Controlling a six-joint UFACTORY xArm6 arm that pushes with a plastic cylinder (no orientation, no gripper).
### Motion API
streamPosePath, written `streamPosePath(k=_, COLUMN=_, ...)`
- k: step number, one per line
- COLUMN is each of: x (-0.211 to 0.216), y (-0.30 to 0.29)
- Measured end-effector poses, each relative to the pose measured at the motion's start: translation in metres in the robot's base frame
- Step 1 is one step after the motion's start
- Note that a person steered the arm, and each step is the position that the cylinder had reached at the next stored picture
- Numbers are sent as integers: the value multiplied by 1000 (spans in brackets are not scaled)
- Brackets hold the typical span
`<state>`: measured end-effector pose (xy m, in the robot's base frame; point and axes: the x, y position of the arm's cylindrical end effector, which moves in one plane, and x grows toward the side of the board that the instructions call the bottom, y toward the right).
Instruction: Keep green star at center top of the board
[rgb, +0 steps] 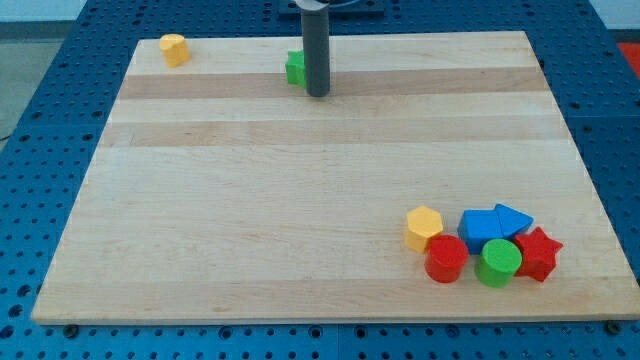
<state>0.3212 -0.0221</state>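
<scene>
The green star (295, 68) sits near the view's top, a little left of centre on the wooden board (300, 200); its right part is hidden behind the rod. My tip (318, 94) rests on the board just right of the green star and slightly below it, touching or nearly touching it.
A yellow block (174, 49) lies at the board's top left corner. At the bottom right sits a cluster: a yellow hexagon (424, 227), a red cylinder (446, 259), a green cylinder (498, 262), a red star (537, 253), a blue cube (481, 226) and a blue triangle (513, 218).
</scene>
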Motion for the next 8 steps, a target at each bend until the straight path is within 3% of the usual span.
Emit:
streamPosePath(k=2, x=-9, y=-77)
streamPosePath(k=4, x=-55, y=-76)
streamPosePath(k=5, x=-53, y=-78)
streamPosePath(k=6, x=-15, y=-74)
streamPosePath(k=7, x=-8, y=-48)
streamPosePath(k=8, x=-32, y=-24)
